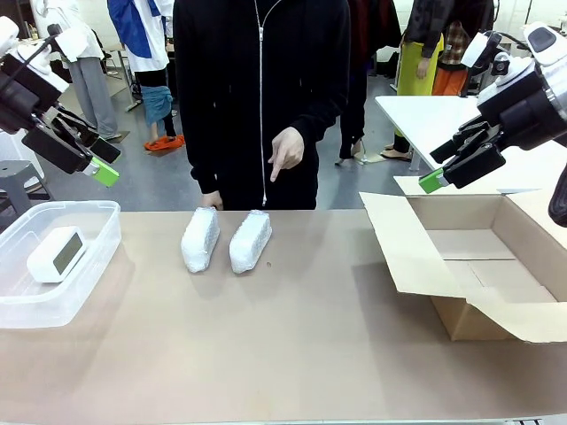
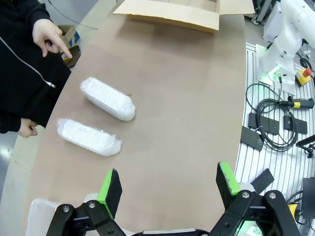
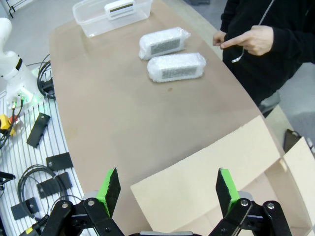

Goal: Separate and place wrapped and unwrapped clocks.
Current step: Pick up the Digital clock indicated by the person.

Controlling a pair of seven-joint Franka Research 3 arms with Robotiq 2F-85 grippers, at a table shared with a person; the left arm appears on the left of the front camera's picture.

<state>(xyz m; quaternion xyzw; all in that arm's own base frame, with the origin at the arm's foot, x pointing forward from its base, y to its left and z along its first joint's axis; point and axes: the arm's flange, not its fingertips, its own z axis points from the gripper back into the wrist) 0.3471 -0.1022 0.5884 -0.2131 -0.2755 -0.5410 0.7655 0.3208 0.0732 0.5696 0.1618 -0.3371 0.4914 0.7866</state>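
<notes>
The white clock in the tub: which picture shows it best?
The front view. The clock lies in the clear tub with its dark screen facing us. The right wrist view shows it small and far off. The left wrist view catches a tub corner, the clock too hidden to tell.

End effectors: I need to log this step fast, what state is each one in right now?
Left end effector: open, holding nothing.
Right end effector: open, holding nothing.

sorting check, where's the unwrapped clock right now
In the front view the bare clock sits in the clear plastic tub, left of the nearest wrapped bundle.
</notes>
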